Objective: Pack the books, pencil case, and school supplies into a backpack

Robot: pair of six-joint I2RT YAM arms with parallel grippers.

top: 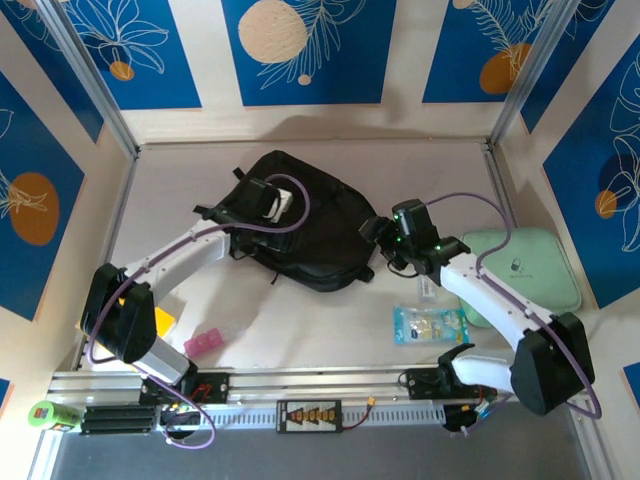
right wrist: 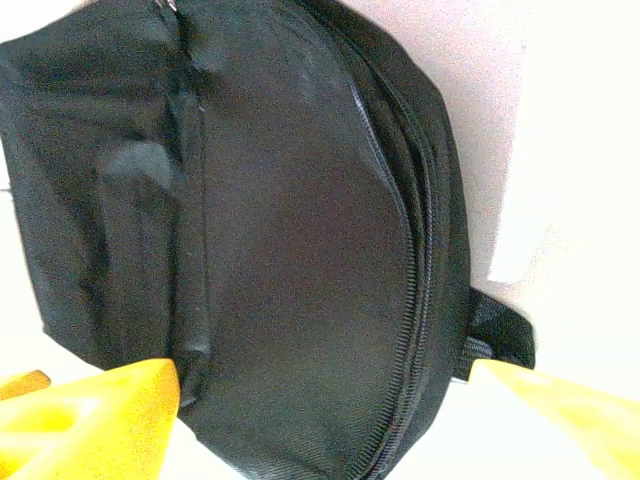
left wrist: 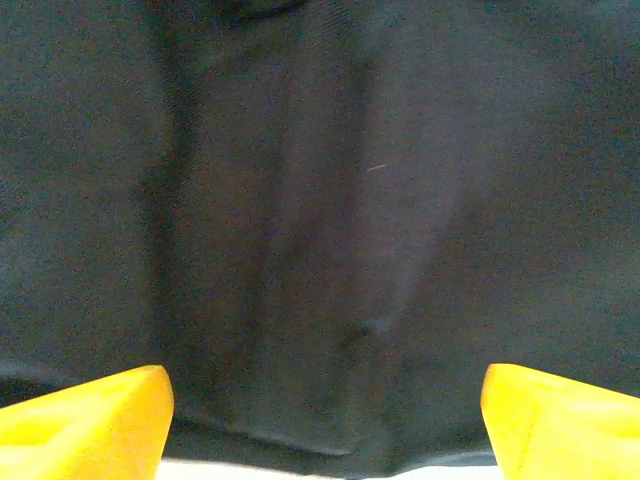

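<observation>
The black backpack [top: 310, 235] lies flat in the middle of the table, its zip closed along the rounded edge [right wrist: 415, 300]. My left gripper [top: 272, 203] hovers open over its upper left part, with yellow fingers [left wrist: 90, 420] wide apart and black fabric [left wrist: 320, 220] below them. My right gripper [top: 382, 238] is open at the bag's right edge, its fingers [right wrist: 100, 420] straddling the rounded end [right wrist: 300, 250] without gripping it. The mint-green pencil case [top: 520, 265] lies at the far right. A clear packet of supplies [top: 430, 323] sits near the right arm. A yellow book corner [top: 164, 322] pokes out beside the left arm.
A small pink item [top: 205, 343] lies near the left arm's base. A green object [top: 50, 413] sits off the table at the bottom left. Metal frame posts and patterned walls close in the table on three sides. A backpack strap [right wrist: 500, 335] sticks out beside my right finger.
</observation>
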